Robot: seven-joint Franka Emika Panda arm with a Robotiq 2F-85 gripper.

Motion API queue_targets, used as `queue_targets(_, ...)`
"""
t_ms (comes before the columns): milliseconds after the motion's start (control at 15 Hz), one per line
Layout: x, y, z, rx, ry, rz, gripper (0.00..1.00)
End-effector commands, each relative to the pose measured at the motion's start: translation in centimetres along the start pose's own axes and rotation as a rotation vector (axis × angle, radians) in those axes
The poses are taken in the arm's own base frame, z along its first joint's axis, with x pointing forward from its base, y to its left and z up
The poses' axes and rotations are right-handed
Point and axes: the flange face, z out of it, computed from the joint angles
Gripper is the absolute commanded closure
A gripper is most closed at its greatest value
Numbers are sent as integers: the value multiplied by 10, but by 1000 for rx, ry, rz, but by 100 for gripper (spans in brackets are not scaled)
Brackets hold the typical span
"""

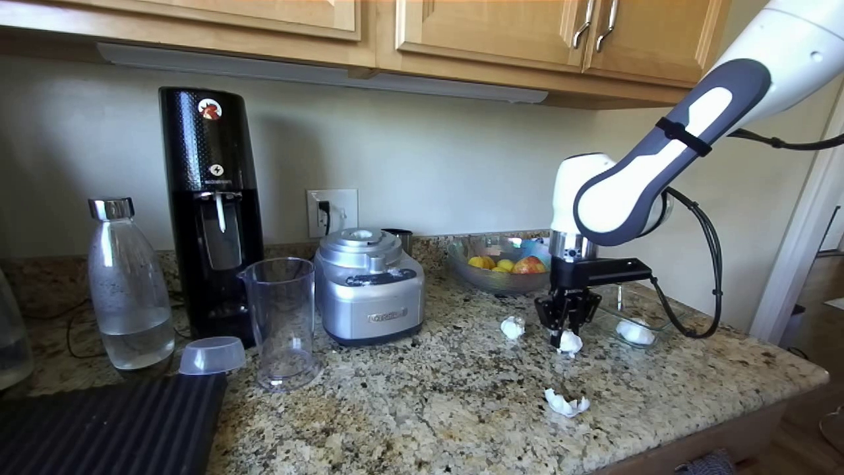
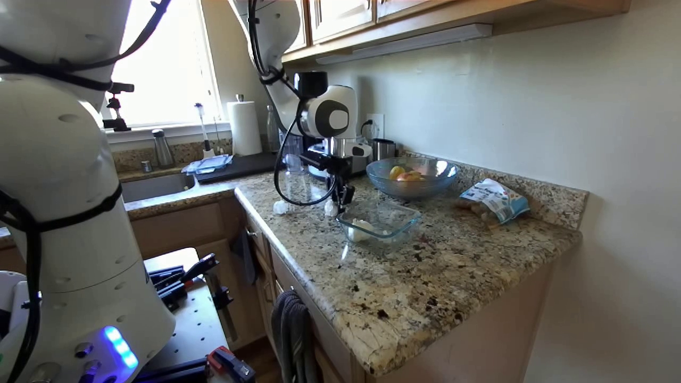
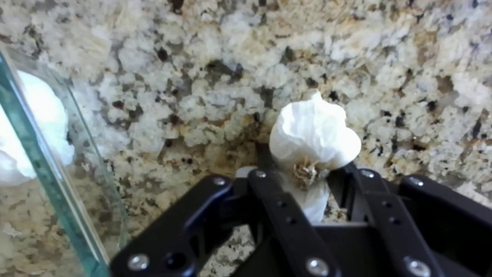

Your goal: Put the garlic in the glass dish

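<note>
Only partly spread, the jaws seem to pinch a garlic bulb [image 3: 313,132] by its flanks, presumably for an even hold, down at the worktop [image 2: 436,271] just beside the glass dish [image 2: 395,233], so a short lift should carry it in beside another bulb [image 2: 360,230].
</note>
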Motion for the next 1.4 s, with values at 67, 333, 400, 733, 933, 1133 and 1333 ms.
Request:
queue_targets(67,-15,5,-42,7,-21,-23,85)
queue_targets(333,-17,21,-93,-23,5,20,85)
queue_targets(400,-15,28,-105,-32,27,46,85)
queue_targets(733,-1,76,-135,-100,129,229,85)
queue_targets(933,10,105,-120,-161,147,368,85)
queue_targets(1133,15,125,-99,-188,122,470,85)
queue_targets(1333,15,135,-73,-195,74,529,85)
